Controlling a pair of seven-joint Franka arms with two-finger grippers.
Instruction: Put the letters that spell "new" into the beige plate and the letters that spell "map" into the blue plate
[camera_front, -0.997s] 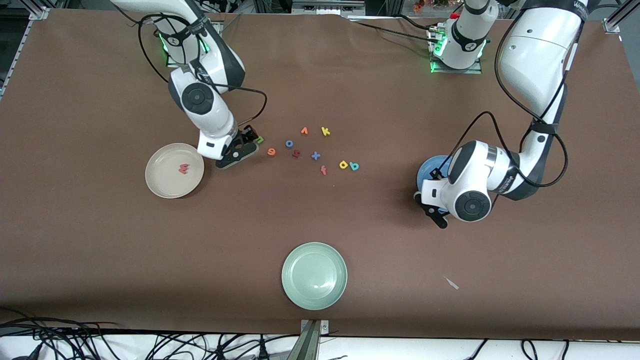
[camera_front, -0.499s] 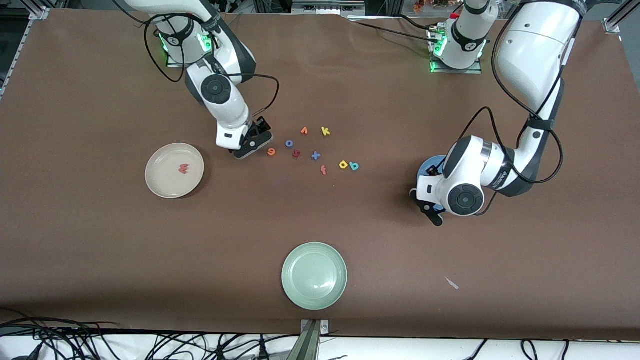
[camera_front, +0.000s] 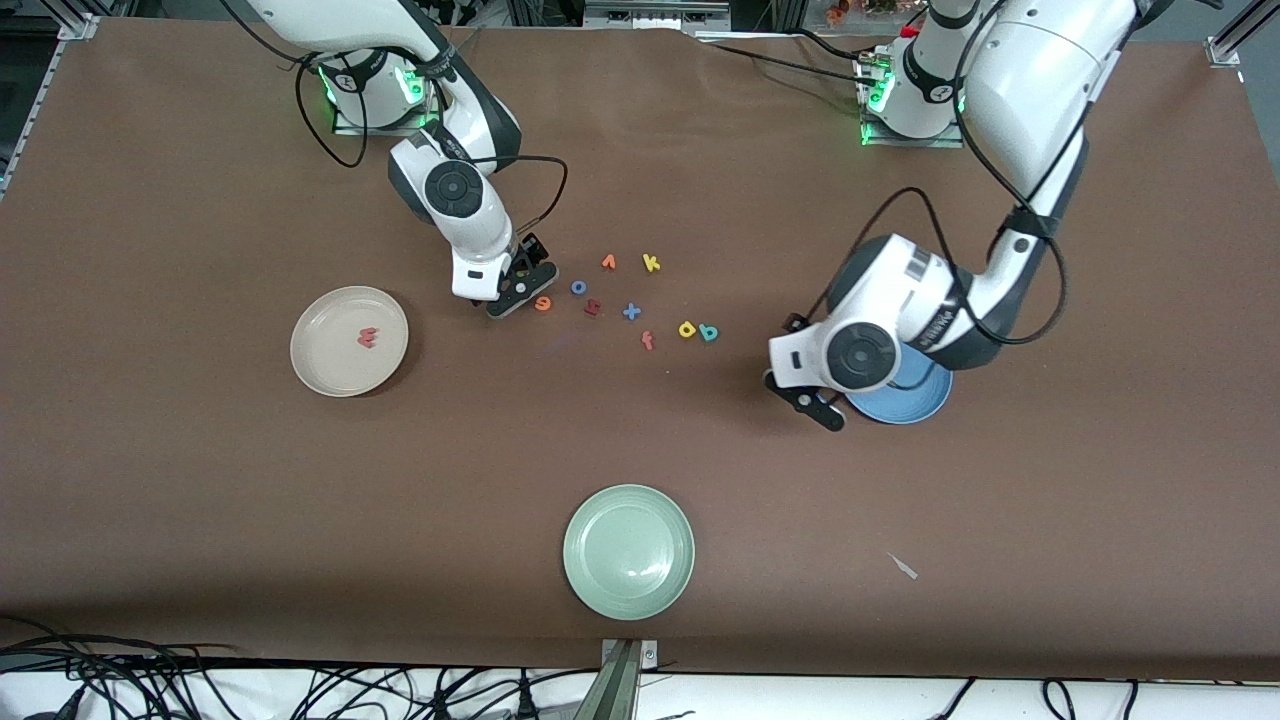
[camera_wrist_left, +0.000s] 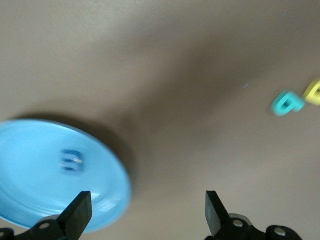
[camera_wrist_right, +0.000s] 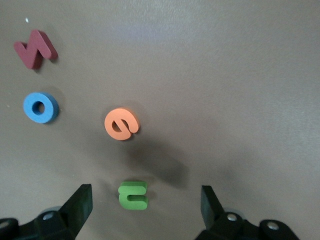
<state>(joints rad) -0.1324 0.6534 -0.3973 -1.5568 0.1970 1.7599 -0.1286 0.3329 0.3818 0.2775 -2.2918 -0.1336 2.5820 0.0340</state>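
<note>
The right gripper (camera_front: 520, 290) hangs low over the loose letters near the middle of the table, its jaws spread wide and holding nothing; the spread suits a descent around a small foam piece. The right wrist view shows what the front view hides under the gripper body: the green "n" (camera_wrist_right: 133, 195) lies between the two open fingers, with the orange "e" (camera_wrist_right: 121, 123) just past it, so either could be the next pick. The pinkish-red "w" (camera_front: 367, 338) already rests in the beige plate (camera_front: 320, 370), toward the right arm's end of the table, which places that plate within short reach of the arm that fills it. The left gripper (camera_front: 812, 405) is over bare table just beside the blue plate (camera_front: 915, 405), jaws fully apart and empty. The left wrist view shows a blue letter (camera_wrist_left: 71, 160) lying in that plate, judged to be the "m"; in the front view the arm covers that part of the plate and the letter cannot be seen. The same wrist view frames the teal "p" (camera_wrist_left: 287, 103) and yellow "a" (camera_wrist_left: 314, 92), touching or nearly so, which the front view places at the edge of the cluster toward the left arm's end. The green plate (camera_front: 629, 550) sits nearest the front camera and is empty.
</note>
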